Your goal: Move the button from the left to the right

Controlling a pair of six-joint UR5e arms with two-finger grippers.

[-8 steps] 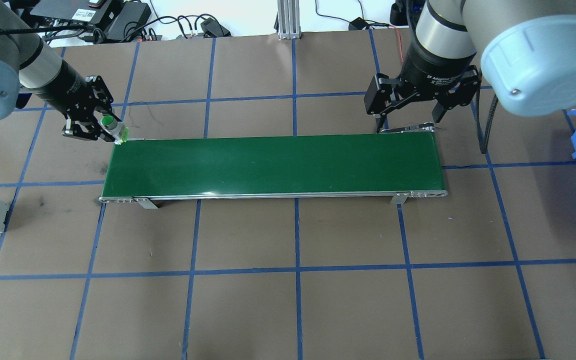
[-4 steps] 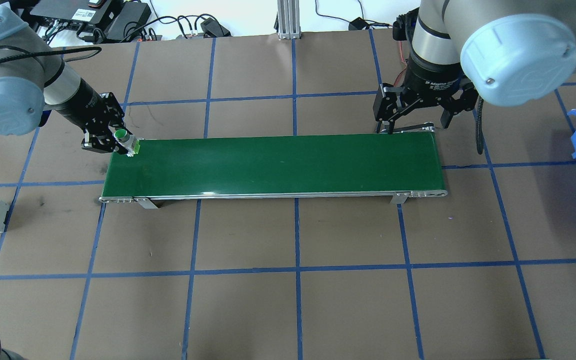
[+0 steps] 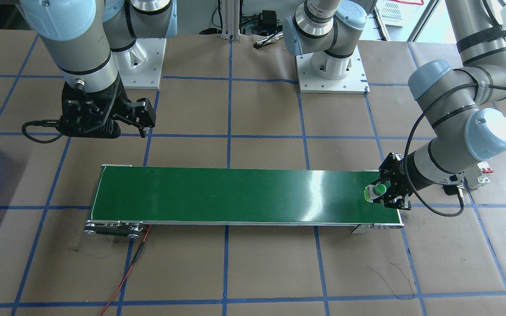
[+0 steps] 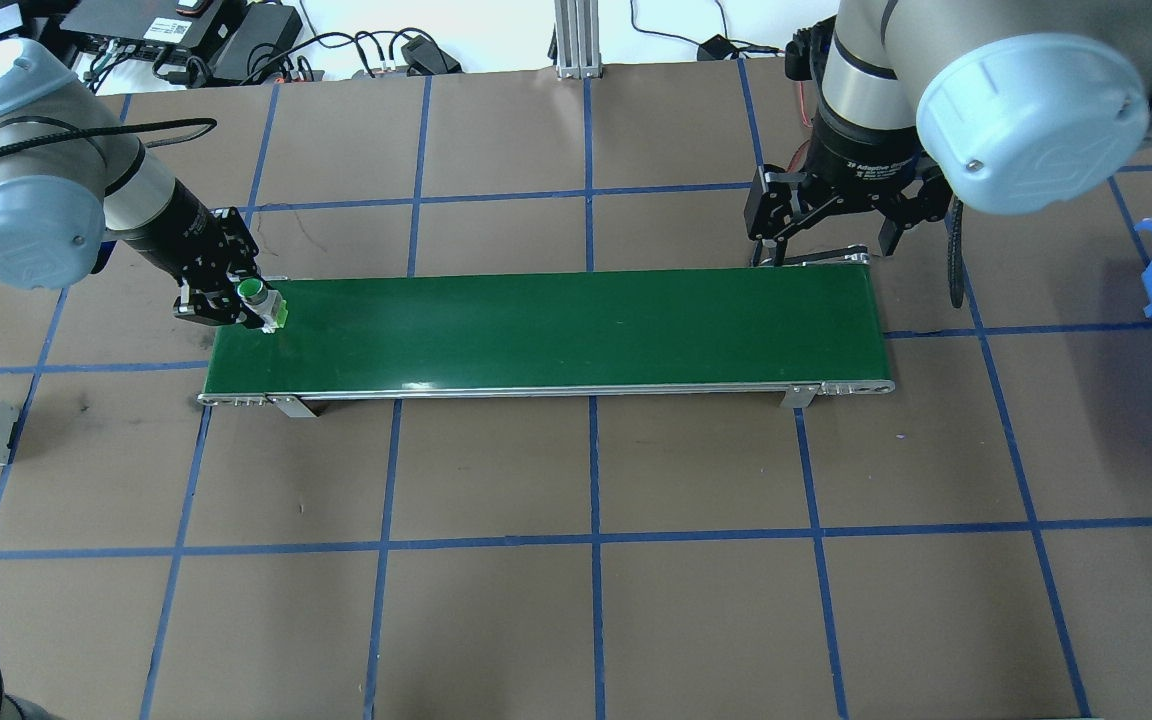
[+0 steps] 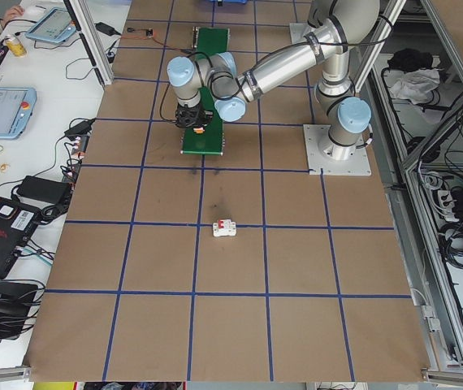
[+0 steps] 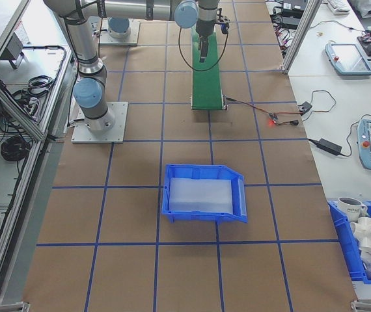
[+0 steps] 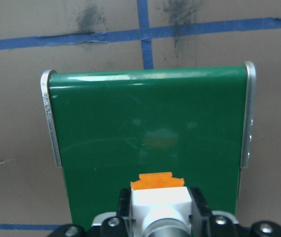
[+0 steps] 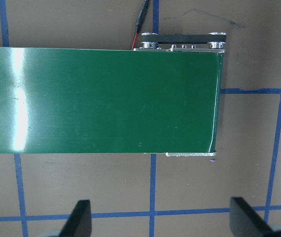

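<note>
- Overhead exterior view shows my left gripper [image 4: 236, 303] clamped on the button [image 4: 258, 298], held over the left end of the green conveyor belt [image 4: 556, 330], midway across its width.
- My left wrist camera looks straight down past the button [image 7: 159, 202]: white body pinched between my two fingers [image 7: 199, 207], orange base pointing away from me toward the belt surface beneath it.
- So the button's long axis runs along my reach direction, base first and tilted down toward the belt, green cap toward my wrist; in the front-facing view the cap [image 3: 380, 188] shows tipped upward.
- I judge the button is not resting on the belt yet; a faint reflection on the green surface sits apart from the base, which suggests a gap, though I cannot tell how much.
- The relation that matters: the belt lies directly below the base, so I think the coming move is a short lowering and then a release, with the belt's length running off toward my right side.
- My right gripper [image 4: 829, 225] hangs at the belt's opposite end by its far edge, fingers spread wide and empty; its wrist view shows both fingertips [image 8: 79, 217] well apart beside the belt end.
- My left arm is the nearer one by far; the right one is a full belt-length away.
</note>
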